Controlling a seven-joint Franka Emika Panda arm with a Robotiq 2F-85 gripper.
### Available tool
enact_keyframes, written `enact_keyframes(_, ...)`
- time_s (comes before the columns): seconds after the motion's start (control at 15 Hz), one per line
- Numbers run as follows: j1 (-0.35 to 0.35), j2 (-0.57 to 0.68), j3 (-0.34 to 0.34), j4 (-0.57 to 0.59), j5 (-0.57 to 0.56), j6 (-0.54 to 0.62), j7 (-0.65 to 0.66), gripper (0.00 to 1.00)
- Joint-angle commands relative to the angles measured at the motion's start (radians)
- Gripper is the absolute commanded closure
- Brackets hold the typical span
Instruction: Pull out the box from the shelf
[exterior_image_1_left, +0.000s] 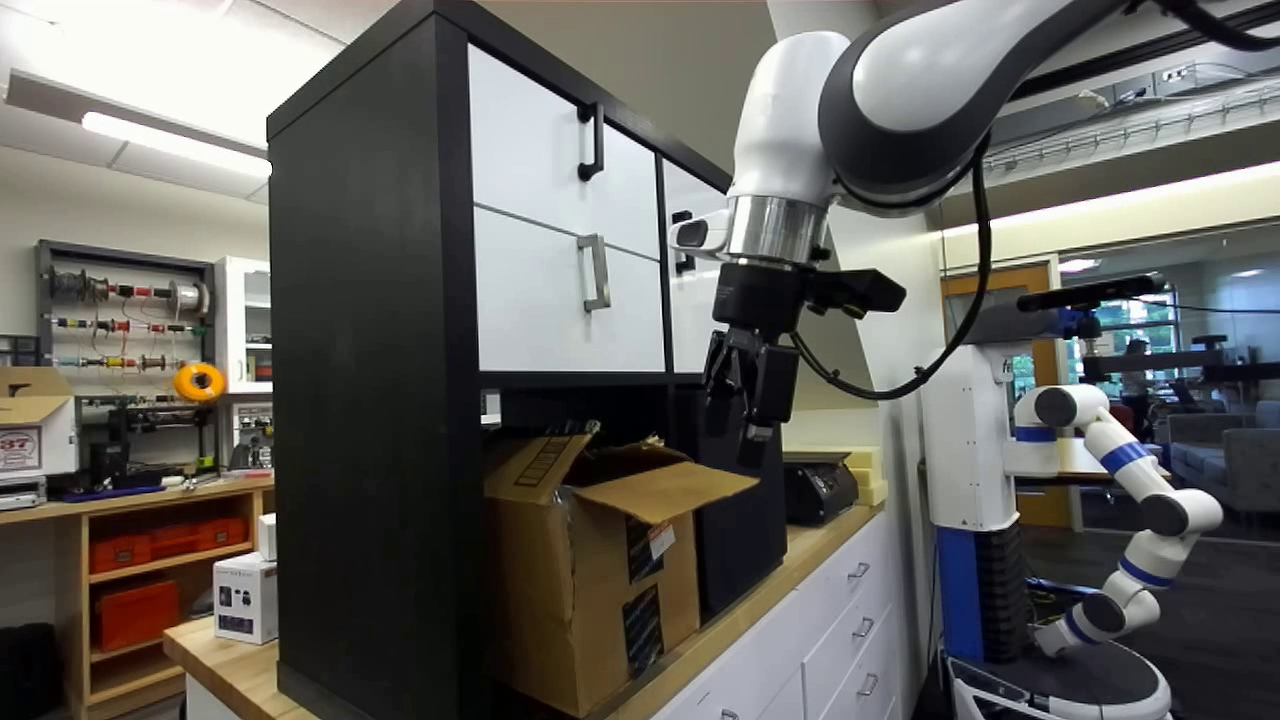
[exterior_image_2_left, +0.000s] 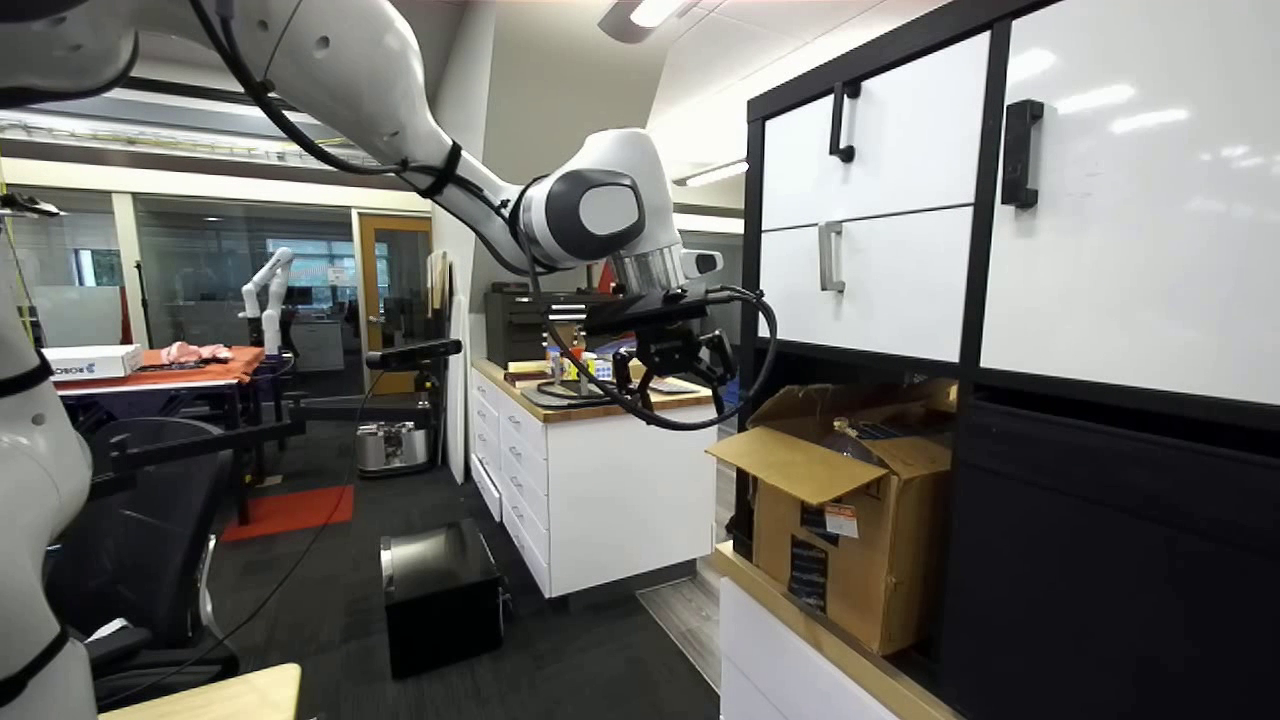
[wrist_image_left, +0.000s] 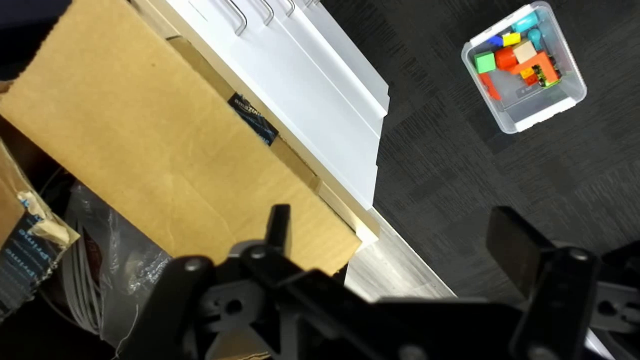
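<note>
Cardboard box sits, in an exterior view, inside the lower cubby of the black shelf, and its loose flap reaches outward; the gripper hangs above this flap, near but not touching. The white label on the box is too small for reading, while the carton at the far left edge seems to carry the number 37. In an exterior view, the gripper stands in front of the shelf with its jaws apart, holding nothing; the box lies below it and to the right in the picture. Letters like ROBO stand on a white package behind. In the wrist view, the fingers are also wide apart. The flap slants with its long axis, and its end corner falls between them: one finger covers part of the flap, the other covers only floor. So the coming move, I judge, asks for going down until the flap edge enters the gap. Dark tape on the box reads amazon; another strip, upside down, may say prime.
</note>
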Motion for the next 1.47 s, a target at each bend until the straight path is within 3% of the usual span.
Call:
enact_keyframes(0.0,-0.004,0.025,-0.003,0.016,-0.012,0.031,-0.002,0.0)
enact_keyframes(0.53,-0.013,0.123,0.0,0.077,0.005,0.092,-0.121,0.0)
enact_keyframes(1.4,-0.074,0.212,0.01,0.12,0.019,0.393,-0.406,0.0)
